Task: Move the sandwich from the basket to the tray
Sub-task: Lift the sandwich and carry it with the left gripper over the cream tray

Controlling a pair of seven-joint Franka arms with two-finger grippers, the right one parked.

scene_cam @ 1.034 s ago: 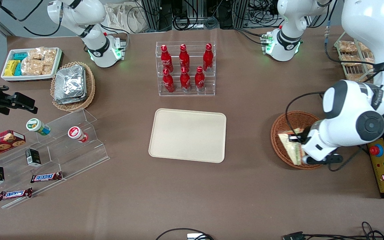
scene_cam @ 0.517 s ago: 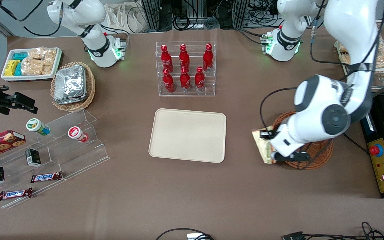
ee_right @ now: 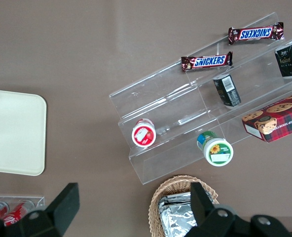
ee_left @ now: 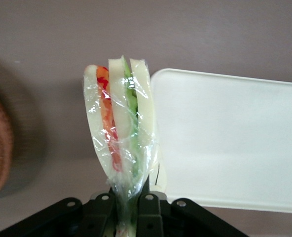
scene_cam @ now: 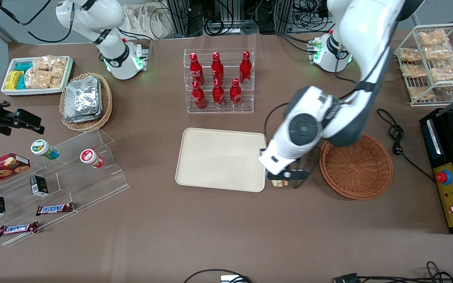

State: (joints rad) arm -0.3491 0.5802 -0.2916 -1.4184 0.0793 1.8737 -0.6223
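Tray [scene_cam: 221, 159] at centre frame lies bare; basket [scene_cam: 356, 166], right of centre, sits emptied on the table. Between them, over the tray's rim corner, the gripper [scene_cam: 282, 181] clamps the plastic-wrapped sandwich [ee_left: 120, 133] upright, held clear of both. From the front, the arm hides nearly all of the sandwich.

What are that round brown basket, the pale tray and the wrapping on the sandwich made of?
The basket looks like woven wicker, with reddish-brown strands. The tray seems to be smooth matte plastic, cream with a moulded rim. The sandwich, clamped in the gripper beside the tray's edge, wears clear, glossy, crinkled plastic film.
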